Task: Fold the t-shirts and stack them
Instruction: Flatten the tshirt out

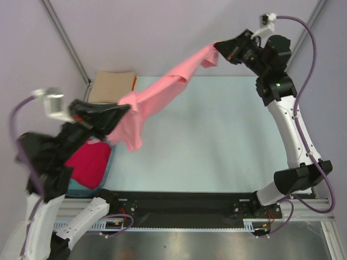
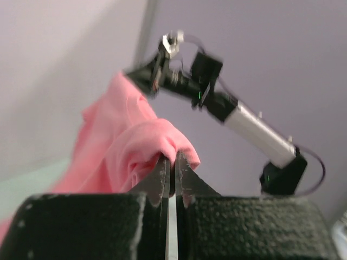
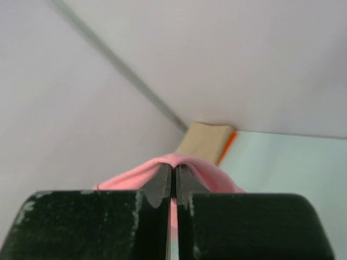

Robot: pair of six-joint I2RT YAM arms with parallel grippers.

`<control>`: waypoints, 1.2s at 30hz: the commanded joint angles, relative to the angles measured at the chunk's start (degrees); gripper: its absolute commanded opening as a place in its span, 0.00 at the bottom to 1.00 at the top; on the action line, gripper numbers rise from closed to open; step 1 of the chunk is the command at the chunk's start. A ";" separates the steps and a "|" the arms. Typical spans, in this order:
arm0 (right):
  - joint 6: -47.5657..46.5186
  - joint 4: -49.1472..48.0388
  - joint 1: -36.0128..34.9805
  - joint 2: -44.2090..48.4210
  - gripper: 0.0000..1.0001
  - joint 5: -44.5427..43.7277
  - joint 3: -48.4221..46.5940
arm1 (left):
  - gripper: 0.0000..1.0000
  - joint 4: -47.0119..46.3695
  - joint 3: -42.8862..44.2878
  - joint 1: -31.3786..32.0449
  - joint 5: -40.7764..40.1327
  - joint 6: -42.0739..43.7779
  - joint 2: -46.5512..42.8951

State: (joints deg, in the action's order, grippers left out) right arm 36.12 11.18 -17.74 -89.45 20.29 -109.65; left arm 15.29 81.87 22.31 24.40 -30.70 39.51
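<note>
The salmon-pink t-shirt [image 1: 162, 97] hangs in the air as a stretched, twisted band. It runs from the left middle of the top view up to the upper right, clear of the pale table [image 1: 217, 141]. A loose fold droops from its left end and a small flap sags near its right end. At the lower left a crimson-pink shirt [image 1: 89, 162] lies bunched in the teal tub [image 1: 81, 190], partly behind the left arm. At the upper left a tan shirt [image 1: 111, 85] lies folded flat at the table's far corner, with a sliver of orange cloth [image 1: 134, 82] along its right side. The left gripper [image 1: 123, 111], raised at the left middle, points right, its fingers pinched together on a bunched wad of the pink fabric. The right arm rises from its base at the lower right and bends leftward at the upper right. The right gripper [image 1: 219, 51] points left, its fingers pressed together with a thin fold of the same shirt clamped between the tips.
</note>
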 commanded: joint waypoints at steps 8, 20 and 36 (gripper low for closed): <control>-6.47 5.33 23.78 -7.56 0.00 10.47 23.16 | 0.00 -18.09 -22.36 31.62 -0.74 -8.24 31.46; -17.66 25.29 31.01 -25.77 0.05 -14.13 7.96 | 0.06 -19.79 -2.34 47.03 2.22 -10.88 68.41; -20.12 29.26 27.07 -14.02 0.66 -33.76 17.06 | 0.73 -3.35 -20.60 20.35 -11.73 0.99 42.95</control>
State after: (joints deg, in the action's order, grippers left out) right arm 17.72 40.34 13.04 -111.87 -11.40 -96.14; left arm 7.16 63.57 50.63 18.57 -33.06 87.55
